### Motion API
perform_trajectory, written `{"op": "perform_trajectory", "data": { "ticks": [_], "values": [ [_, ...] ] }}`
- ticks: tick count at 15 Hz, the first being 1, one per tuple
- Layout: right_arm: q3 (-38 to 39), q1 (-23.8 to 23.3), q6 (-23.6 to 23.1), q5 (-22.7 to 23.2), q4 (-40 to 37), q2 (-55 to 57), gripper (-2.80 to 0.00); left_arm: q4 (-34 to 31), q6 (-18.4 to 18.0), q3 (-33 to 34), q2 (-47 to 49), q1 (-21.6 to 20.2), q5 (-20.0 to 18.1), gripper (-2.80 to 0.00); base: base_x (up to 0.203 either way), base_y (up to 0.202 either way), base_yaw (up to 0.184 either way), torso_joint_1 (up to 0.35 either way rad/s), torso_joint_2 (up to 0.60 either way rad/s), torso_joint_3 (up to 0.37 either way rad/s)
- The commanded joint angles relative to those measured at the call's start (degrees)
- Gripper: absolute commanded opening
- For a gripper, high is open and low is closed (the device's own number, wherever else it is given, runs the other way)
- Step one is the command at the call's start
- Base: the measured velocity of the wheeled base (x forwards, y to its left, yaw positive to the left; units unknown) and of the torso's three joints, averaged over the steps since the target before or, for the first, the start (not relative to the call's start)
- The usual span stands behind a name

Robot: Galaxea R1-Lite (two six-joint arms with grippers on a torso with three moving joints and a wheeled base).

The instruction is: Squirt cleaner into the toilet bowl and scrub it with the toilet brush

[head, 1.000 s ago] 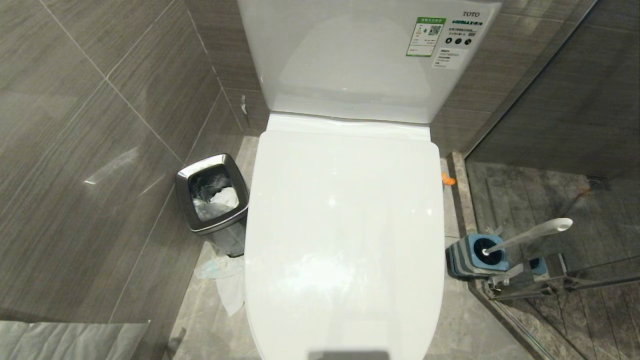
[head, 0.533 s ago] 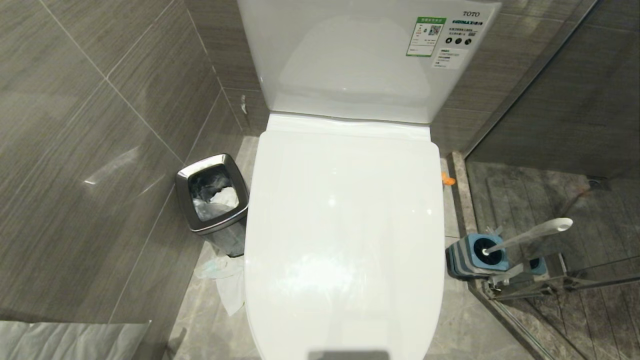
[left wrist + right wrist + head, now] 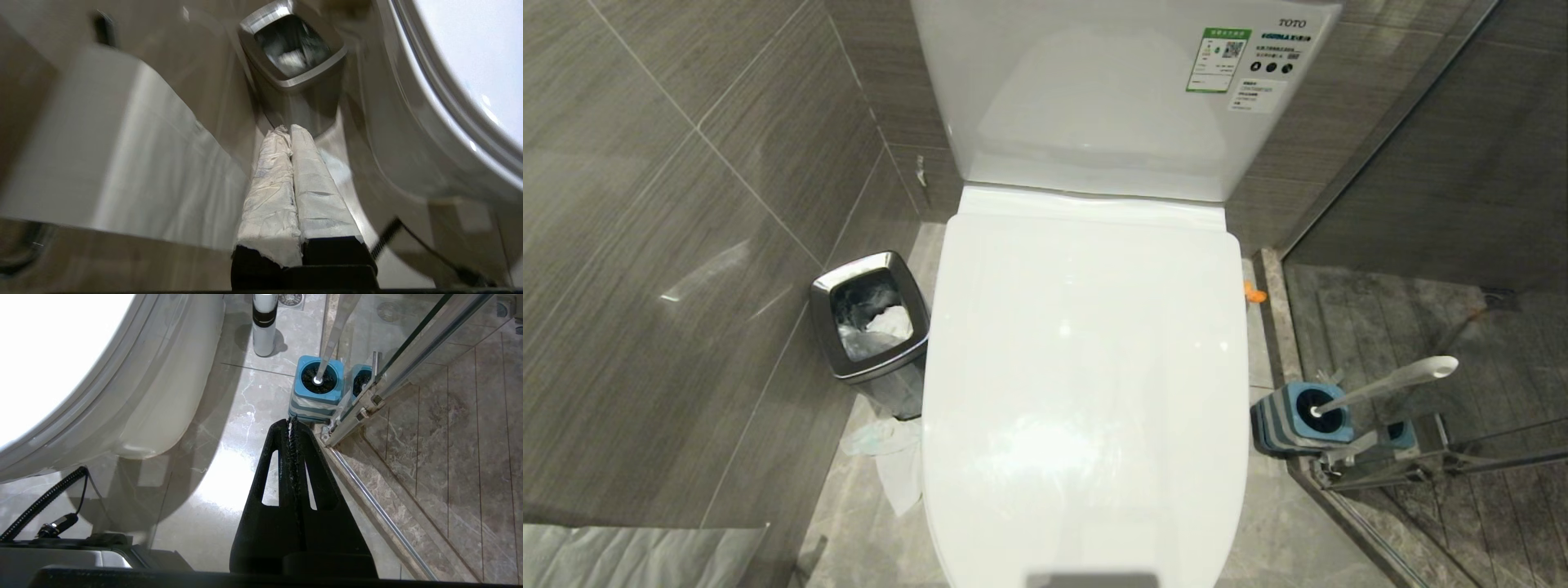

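Observation:
The white toilet bowl (image 3: 1086, 367) fills the middle of the head view with its lid down, so the basin is hidden. On the floor to its right, the toilet brush (image 3: 1388, 380) leans in its blue-and-grey holder (image 3: 1303, 416). The cleaner (image 3: 264, 324) stands on the floor beyond the holder, and its orange cap (image 3: 1255, 294) peeks out beside the lid. My left gripper (image 3: 288, 130), with white-wrapped fingers, is shut and empty, low beside the toilet (image 3: 408, 143) and pointing toward the bin. My right gripper (image 3: 291, 421) is shut and empty, just short of the brush holder (image 3: 318, 381). Neither gripper shows in the head view.
A steel bin (image 3: 870, 314) with paper in it stands left of the toilet, and crumpled tissue (image 3: 890, 457) lies on the floor before it. A glass shower partition on a metal rail (image 3: 1421, 465) stands right behind the brush holder. The tiled wall (image 3: 686, 245) closes the left side.

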State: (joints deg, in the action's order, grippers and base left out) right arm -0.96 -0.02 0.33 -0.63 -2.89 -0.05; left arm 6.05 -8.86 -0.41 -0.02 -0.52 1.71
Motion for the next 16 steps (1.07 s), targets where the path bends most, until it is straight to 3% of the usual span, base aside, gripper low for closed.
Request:
{"op": "perform_trajectory", "data": {
  "ticks": [1, 3, 6, 10, 16],
  "values": [
    [0.00, -0.03, 0.02, 0.01, -0.01, 0.05, -2.80, -3.32, -0.34, 0.41, 0.11, 0.00, -2.70, -2.80, 0.000, 0.000, 0.000, 0.000, 0.00, 0.000],
    [0.00, 0.02, 0.02, 0.01, -0.01, 0.05, -2.80, -7.34, 0.11, 0.20, 0.11, 0.00, -2.95, -2.80, 0.000, 0.000, 0.000, 0.000, 0.00, 0.000],
    [0.00, 0.02, 0.02, 0.01, -0.01, 0.05, -2.80, -7.28, 1.55, 0.13, 0.11, 0.08, -2.91, -2.80, 0.000, 0.000, 0.000, 0.000, 0.00, 0.000],
    [0.00, -0.02, 0.02, 0.01, -0.01, 0.05, -2.80, -7.19, 6.62, 0.14, 0.11, 0.08, -2.50, -2.80, 0.000, 0.000, 0.000, 0.000, 0.00, 0.000],
    [0.00, 0.02, 0.02, 0.01, -0.01, 0.05, -2.80, -7.19, 6.72, 0.14, 0.11, 0.06, -2.53, -2.80, 0.000, 0.000, 0.000, 0.000, 0.00, 0.000]
  ]
}}
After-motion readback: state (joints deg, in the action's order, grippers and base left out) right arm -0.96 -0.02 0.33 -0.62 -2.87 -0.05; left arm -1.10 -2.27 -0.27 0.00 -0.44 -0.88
